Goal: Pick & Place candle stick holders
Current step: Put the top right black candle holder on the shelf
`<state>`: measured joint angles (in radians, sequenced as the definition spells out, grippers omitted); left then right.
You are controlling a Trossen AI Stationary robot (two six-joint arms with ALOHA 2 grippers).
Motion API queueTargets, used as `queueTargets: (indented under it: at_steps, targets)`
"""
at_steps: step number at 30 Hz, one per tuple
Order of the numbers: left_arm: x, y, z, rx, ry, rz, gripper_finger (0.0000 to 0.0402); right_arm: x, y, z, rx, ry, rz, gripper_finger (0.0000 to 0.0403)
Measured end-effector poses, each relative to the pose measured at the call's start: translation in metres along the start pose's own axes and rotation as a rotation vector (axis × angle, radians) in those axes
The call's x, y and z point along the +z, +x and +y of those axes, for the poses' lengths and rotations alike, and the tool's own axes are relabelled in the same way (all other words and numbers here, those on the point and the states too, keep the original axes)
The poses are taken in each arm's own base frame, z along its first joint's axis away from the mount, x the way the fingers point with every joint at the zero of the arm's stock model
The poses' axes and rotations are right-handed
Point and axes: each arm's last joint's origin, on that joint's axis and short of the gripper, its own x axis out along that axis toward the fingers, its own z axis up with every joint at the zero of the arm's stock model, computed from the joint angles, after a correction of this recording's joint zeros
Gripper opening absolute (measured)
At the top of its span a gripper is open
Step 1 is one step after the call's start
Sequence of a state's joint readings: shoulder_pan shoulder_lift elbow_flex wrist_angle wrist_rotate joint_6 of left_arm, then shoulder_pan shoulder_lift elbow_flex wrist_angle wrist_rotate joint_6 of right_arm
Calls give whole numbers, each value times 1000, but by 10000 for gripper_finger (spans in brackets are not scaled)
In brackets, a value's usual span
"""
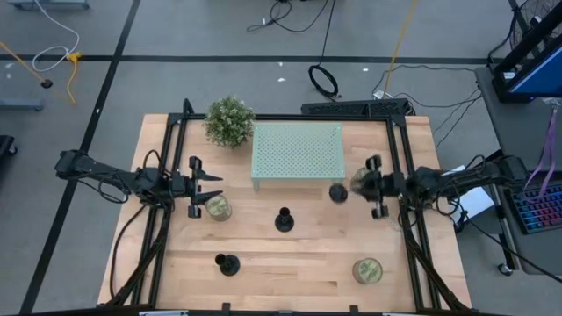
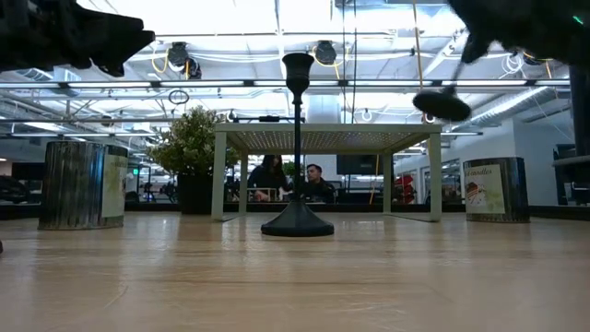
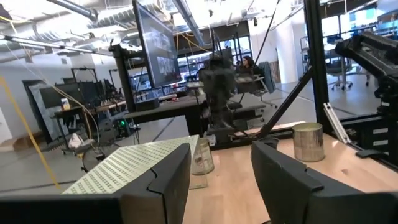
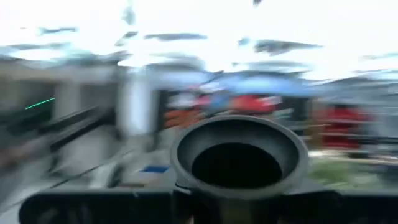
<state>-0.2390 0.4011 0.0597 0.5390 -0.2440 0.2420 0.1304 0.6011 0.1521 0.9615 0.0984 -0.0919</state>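
Note:
Three matte-black candle stick holders show. One stands upright on its base at the table's middle (image 1: 283,219) (image 2: 297,219). Another stands at the near left (image 1: 228,263). My right gripper (image 1: 360,186) is shut on the third (image 1: 338,192), held in the air beside the green stand; its round cup fills the right wrist view (image 4: 239,158). My left gripper (image 1: 213,189) (image 3: 221,186) is open and empty above a gold-green jar (image 1: 218,208). My right gripper holds the third holder lifted clear of the table, tilted, with its round base (image 2: 441,104) toward the table's left and away from the wrist. The cup hides the place of contact in the right wrist view, so which part the fingers have cannot be told.
A pale green perforated stand (image 1: 297,154) stands at the far middle, with a potted plant (image 1: 230,120) at its left. A second jar (image 1: 367,270) stands at the near right; another (image 2: 498,189) stands below my right gripper. Bare wood lies at the near middle.

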Motion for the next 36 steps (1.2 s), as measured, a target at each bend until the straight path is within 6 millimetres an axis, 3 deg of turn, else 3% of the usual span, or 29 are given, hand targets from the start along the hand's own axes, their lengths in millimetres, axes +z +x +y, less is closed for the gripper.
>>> queueTargets:
  at_steps: [3,9,13,19,25,29,36]
  targets:
    - [2,0,0,4,4,-17,177,28,16,-8,-171,-48,-54,70]
    - [10,0,5,48,71,-106,177,63,64,-23,-257,-148,80,68]
    - [14,-1,9,89,98,-149,177,70,100,-44,-374,-205,200,68]
    - [13,0,14,127,112,-141,177,53,132,-95,-559,-193,278,69]
    - [13,0,16,139,101,-134,177,19,130,-145,-744,-88,337,69]
    - [12,0,16,135,58,-137,177,1,127,-164,-806,-49,369,71]
    - [12,0,16,129,-14,-138,177,-13,130,-173,-781,11,341,68]
